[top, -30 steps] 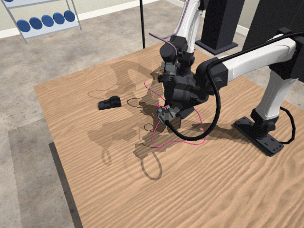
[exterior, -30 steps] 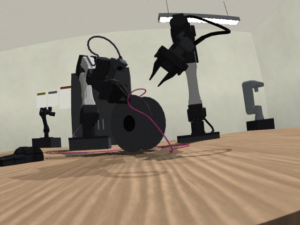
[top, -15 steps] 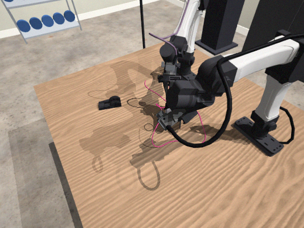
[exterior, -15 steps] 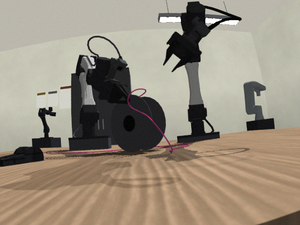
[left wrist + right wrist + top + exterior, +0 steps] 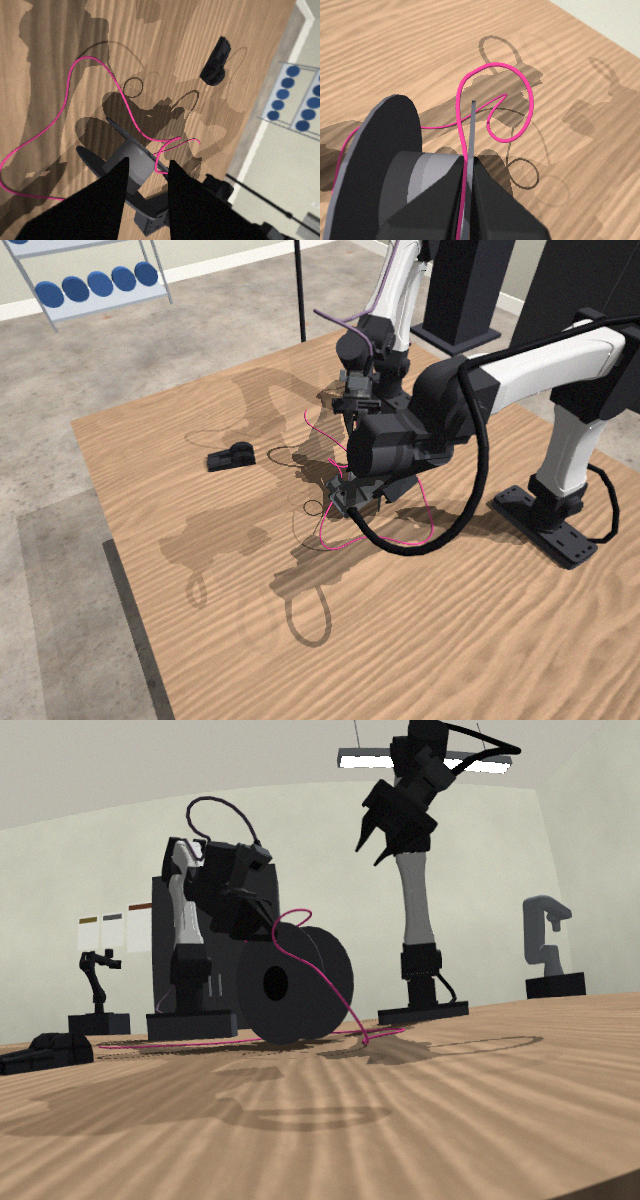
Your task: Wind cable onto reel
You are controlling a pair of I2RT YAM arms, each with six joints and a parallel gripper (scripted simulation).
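A black, wide-flanged reel point(image 5: 297, 1024) point(image 5: 119, 159) point(image 5: 375, 150) stands on the wooden table point(image 5: 465, 627) point(image 5: 361, 1159) point(image 5: 165, 20) point(image 5: 385, 45). The right gripper point(image 5: 350, 421) point(image 5: 273, 934) point(image 5: 164, 170) point(image 5: 467, 163) clamps its flange, thin pink cable point(image 5: 330, 548) point(image 5: 328, 980) point(image 5: 127, 102) point(image 5: 459, 100) at its fingers. The left gripper point(image 5: 361, 490) point(image 5: 366, 857) point(image 5: 149, 166) hovers above, empty, fingers apart; it should pinch cable near the flange, then wind snugly round the hub.

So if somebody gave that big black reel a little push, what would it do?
The reel would probably roll, since it stands on the edges of its round discs. The right gripper pinches one rim, though, so it might only swing or twist. It looks stiff, and likely wouldn't squash.
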